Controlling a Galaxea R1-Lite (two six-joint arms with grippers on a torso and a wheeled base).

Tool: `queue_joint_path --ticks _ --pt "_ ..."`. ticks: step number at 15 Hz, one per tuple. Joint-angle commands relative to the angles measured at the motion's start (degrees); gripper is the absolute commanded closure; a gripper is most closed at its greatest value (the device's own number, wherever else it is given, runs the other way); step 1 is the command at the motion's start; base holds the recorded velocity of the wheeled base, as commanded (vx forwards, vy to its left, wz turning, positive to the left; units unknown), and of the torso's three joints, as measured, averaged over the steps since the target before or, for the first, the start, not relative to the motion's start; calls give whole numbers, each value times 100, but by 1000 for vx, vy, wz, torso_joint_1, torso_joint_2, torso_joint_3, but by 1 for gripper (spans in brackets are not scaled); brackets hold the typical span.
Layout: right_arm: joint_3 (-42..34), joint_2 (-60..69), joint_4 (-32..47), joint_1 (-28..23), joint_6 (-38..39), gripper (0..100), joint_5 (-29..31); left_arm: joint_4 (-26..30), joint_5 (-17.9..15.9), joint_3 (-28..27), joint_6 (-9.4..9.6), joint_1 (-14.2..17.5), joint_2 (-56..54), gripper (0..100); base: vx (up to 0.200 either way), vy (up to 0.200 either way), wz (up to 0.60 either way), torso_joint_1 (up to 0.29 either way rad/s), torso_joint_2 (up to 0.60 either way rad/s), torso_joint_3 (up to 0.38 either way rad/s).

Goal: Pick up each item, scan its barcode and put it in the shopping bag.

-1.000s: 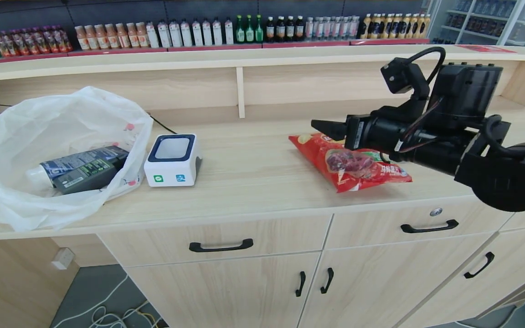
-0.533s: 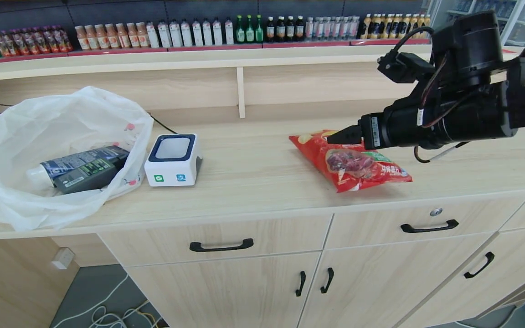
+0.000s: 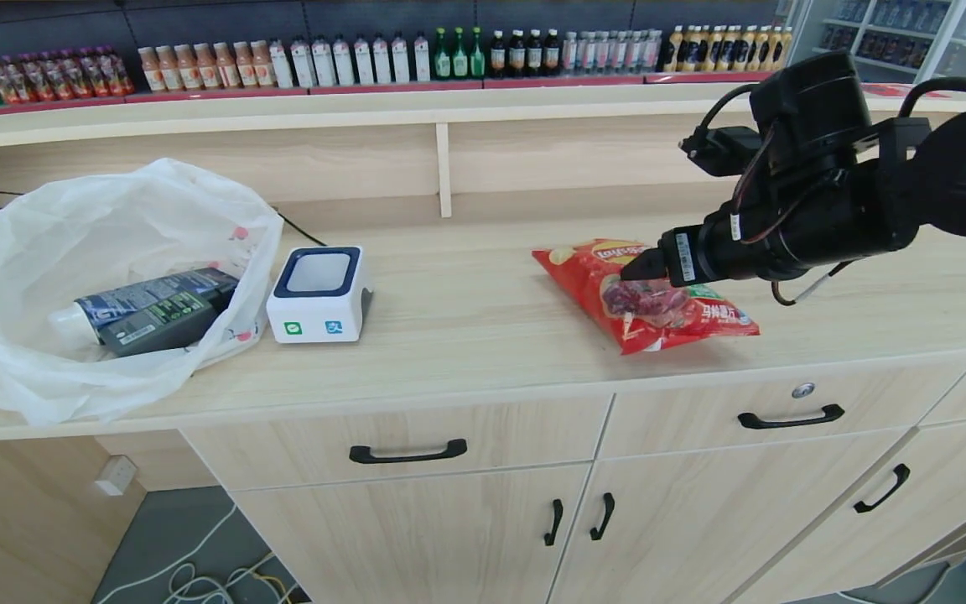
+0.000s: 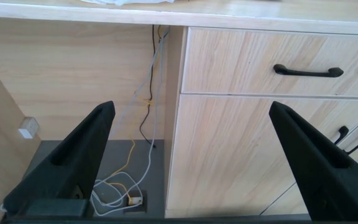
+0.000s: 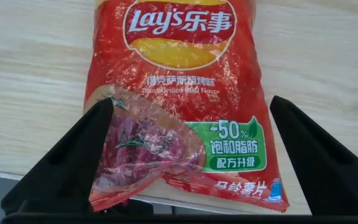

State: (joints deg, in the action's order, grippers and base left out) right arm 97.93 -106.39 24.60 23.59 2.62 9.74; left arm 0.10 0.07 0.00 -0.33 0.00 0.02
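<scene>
**Right claw lines up over the crisp packet**

The shiny red crisp packet lies flat on the light wooden counter, in the right-centre part of the head view, close to the front edge. It has not moved in the last second.

What changed is the arm above it. A second ago the right claw was pointing across the upper left end of the packet, and the arm was low at the right edge of the frame. Now the arm is higher and turned, and the claw points down at the middle of the packet. In the right wrist view the right claw is wide open, with one finger on each side of the red crisp packet, and it holds nothing. Whether the tips already touch the foil, I cannot tell.

I judge this as the last moment before the grasp: the claw needs only to go down and close. The foil is slippery and full of air, so the grip may slide.

Further left stands the white box scanner with the dark blue rim, and just beside it the white plastic shopping bag, which already holds a dark bottle.

The left claw is wide open and empty, in front of the counter, facing the cupboard fronts.
</scene>
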Motion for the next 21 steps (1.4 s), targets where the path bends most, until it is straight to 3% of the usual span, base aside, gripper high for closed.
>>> queue_joint_path --ticks 1,7,21 --pt "-37 -84 -8 -3 2 0 -7 -1 1 0 -2 0 -2 0 0 0 0 0 0 0" --pt "-195 -110 -52 23 107 0 -324 -1 1 0 -2 0 -2 0 0 0 0 0 0 0" --pt "-617 -295 -729 190 2 0 -253 -1 1 0 -2 0 -2 0 0 0 0 0 0 0"
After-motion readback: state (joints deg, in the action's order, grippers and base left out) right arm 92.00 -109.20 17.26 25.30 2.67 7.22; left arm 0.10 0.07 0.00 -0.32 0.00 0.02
